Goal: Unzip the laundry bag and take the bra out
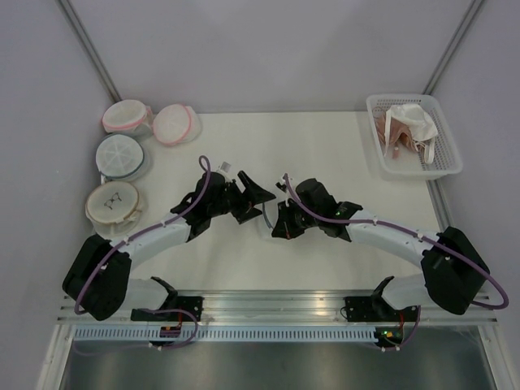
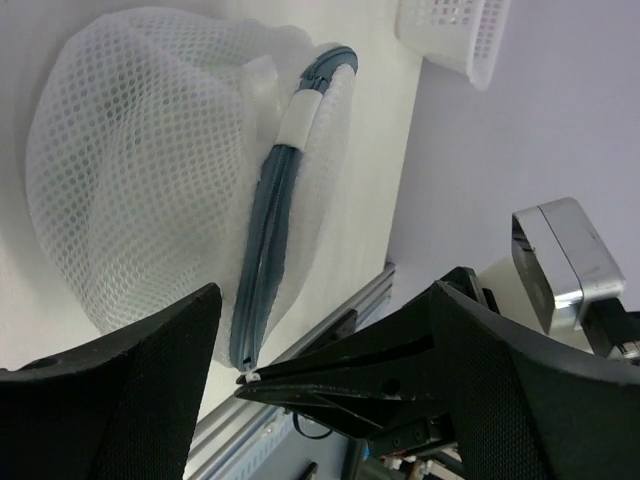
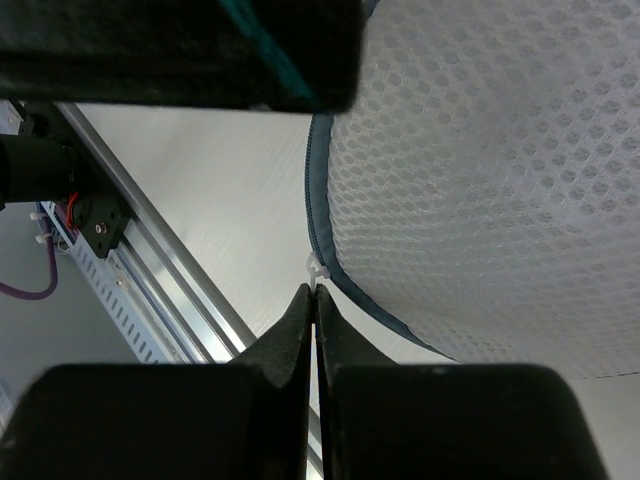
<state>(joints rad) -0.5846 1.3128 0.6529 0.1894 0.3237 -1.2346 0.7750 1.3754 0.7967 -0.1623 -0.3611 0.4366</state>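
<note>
Your right end effector (image 3: 315,300) pinches the zip pull (image 3: 317,268); the laundry bag (image 3: 480,170) sits just past its tips. Pull slowly along the rim (image 3: 317,190). Your open left end effector (image 2: 328,300) should steady the bag.

The left arm (image 1: 158,240) and right arm (image 1: 398,238) share one build: slim white links between bulky matt-black joint housings, with a purple cable (image 1: 205,175) running along each and a small green light on the right forearm. The left tool (image 2: 328,300) has broad black fingers (image 2: 120,400) with a finely dimpled surface. The right tool (image 3: 316,295) has smooth black fingers tapering to thin wedges.
</note>
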